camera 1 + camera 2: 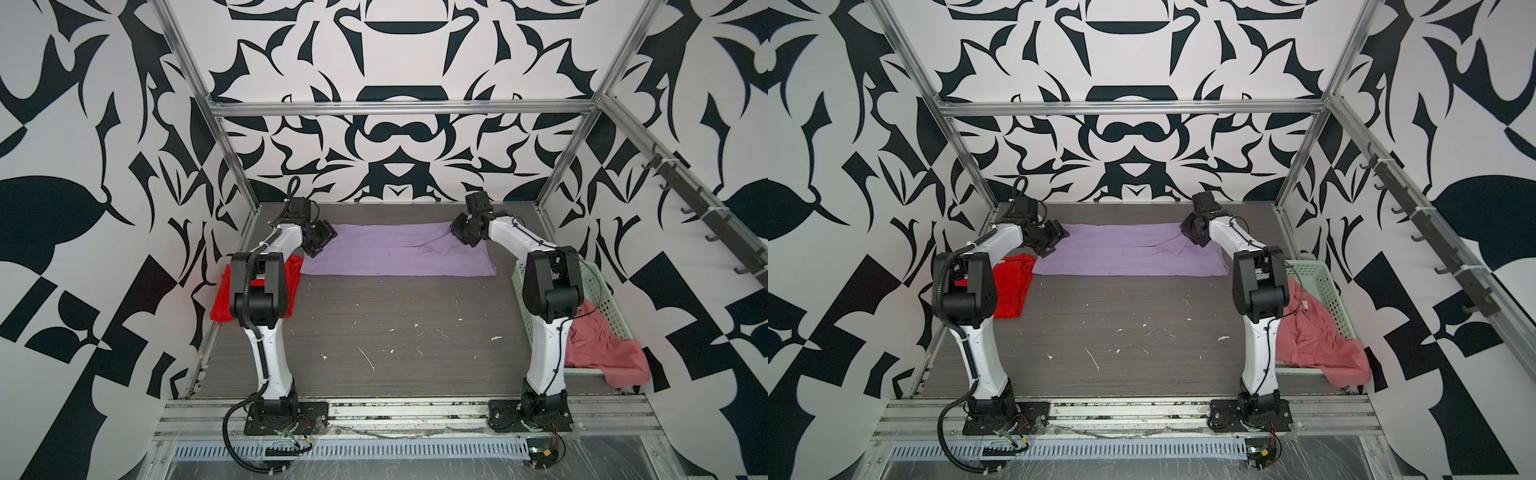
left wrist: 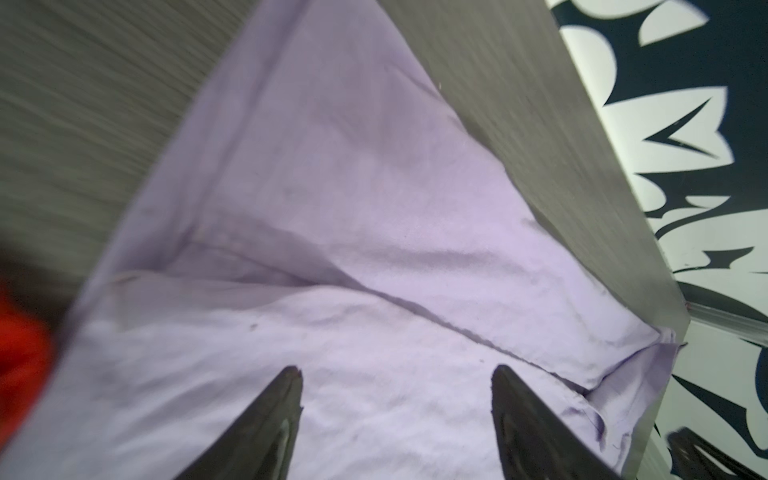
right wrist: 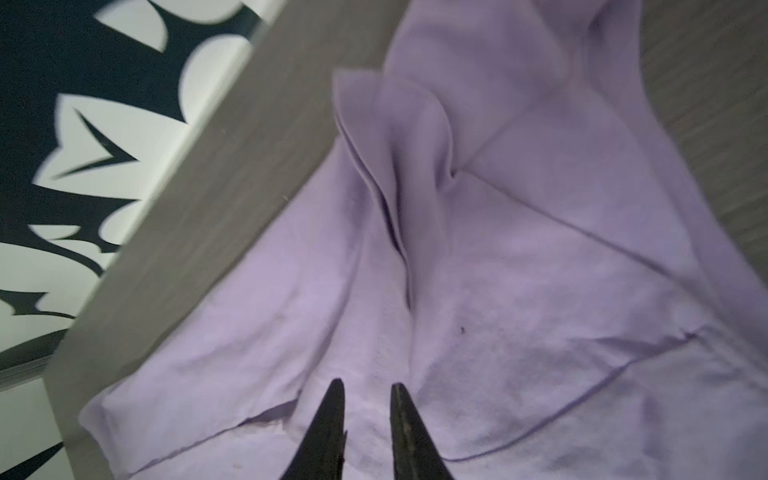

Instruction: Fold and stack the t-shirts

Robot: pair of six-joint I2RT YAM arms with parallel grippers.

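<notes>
Nearest the lens, the left jaws are seen spread wide in the left wrist view, with nothing between them. The right jaws are seen at a narrow gap in the right wrist view, with no cloth visibly pinched. Under both, the lilac t-shirt [image 1: 399, 253] is laid as a long flat band in the upper middle of both top views, its long axis running left to right across the desk [image 1: 374, 332]. The left jaws are held over its left end and the right jaws over its rumpled right end, so each end is judged nearest its own arm. The red t-shirt [image 1: 220, 299] is seen at left, just beside the band. The salmon pink t-shirt [image 1: 1316, 336] is draped over the basket [image 1: 1327, 291] at right.
</notes>
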